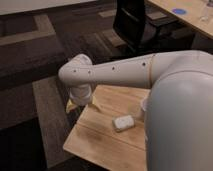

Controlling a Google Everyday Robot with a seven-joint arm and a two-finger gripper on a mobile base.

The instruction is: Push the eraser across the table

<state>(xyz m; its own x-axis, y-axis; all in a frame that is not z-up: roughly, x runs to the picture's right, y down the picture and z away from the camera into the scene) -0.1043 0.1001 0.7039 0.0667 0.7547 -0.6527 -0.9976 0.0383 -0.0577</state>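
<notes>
At the left rear corner of the table [100,142], the gripper [81,104] hangs from the white arm [117,71], well above the planks near the edge. It is spread open, and nothing is seen held in it. The eraser [123,122], a small white rounded block, lies flat on the tabletop to the right of the gripper, apart from it and close to the robot's big white body [182,115], which hides the right part of the table.

The tabletop is pale honey-coloured wood in wide planks, with darker grain lines running along them. It stands on a dark carpet [35,60] marked with lighter grey bands; one band runs under the table's left side. Behind, a black office chair [134,25] stands on the carpet, and past it, in the upper right corner, is a longer pale desk [192,15] with a blue disc [178,10] lying on it.
</notes>
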